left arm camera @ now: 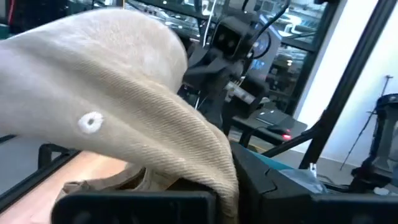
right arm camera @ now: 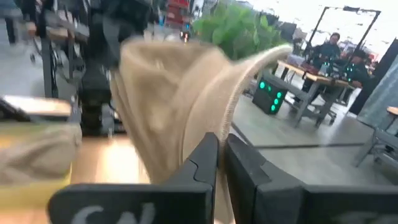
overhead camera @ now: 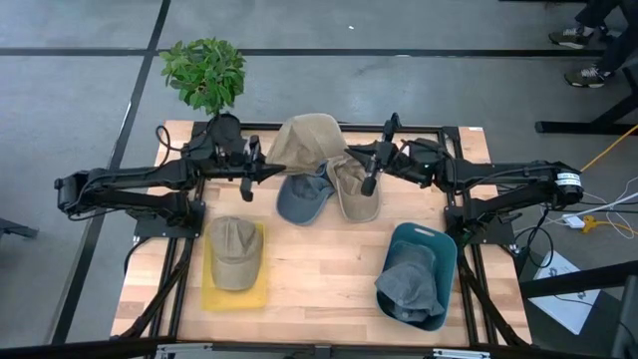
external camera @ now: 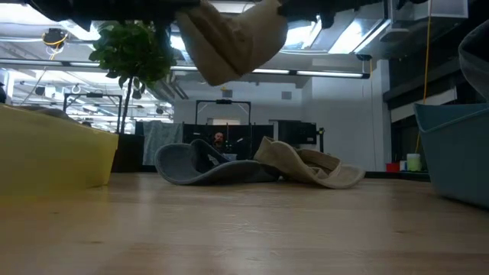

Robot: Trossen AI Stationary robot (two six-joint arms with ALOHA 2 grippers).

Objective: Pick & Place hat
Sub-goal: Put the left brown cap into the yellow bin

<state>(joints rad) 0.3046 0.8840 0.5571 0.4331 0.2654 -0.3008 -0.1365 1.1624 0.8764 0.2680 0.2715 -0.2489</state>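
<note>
A tan brimmed hat (overhead camera: 304, 140) hangs in the air over the table's far middle, between my two grippers; in the low view the hat (external camera: 229, 38) is well clear of the wood. My left gripper (overhead camera: 261, 162) is shut on its left side and my right gripper (overhead camera: 349, 160) on its right side. In the left wrist view the hat's cloth (left arm camera: 112, 106) drapes over my left gripper (left arm camera: 231, 186). In the right wrist view the hat (right arm camera: 168, 106) rises ahead of my right gripper (right arm camera: 222, 163). My left gripper pinches the hat's hanging edge (left arm camera: 224, 163) between its two fingers, coming in about level from the table's left. The cloth drapes over the fingers and hides the exact spot. The hat is lifted clear. My right gripper pinches the hat's stitched brim edge (right arm camera: 227, 127) between its two fingers (right arm camera: 200, 163), coming in about level from the table's right. The brim stands up ahead of the fingers, and the hat is clear of the table.
Below the held hat lie a blue cap (overhead camera: 302, 197) and another tan hat (overhead camera: 354, 191). A tan cap (overhead camera: 234, 249) rests on a yellow tray (overhead camera: 211, 291) at the near left. A teal bin (overhead camera: 439, 244) at the near right holds a grey-blue hat (overhead camera: 407, 284). A potted plant (overhead camera: 204, 72) stands at the far left.
</note>
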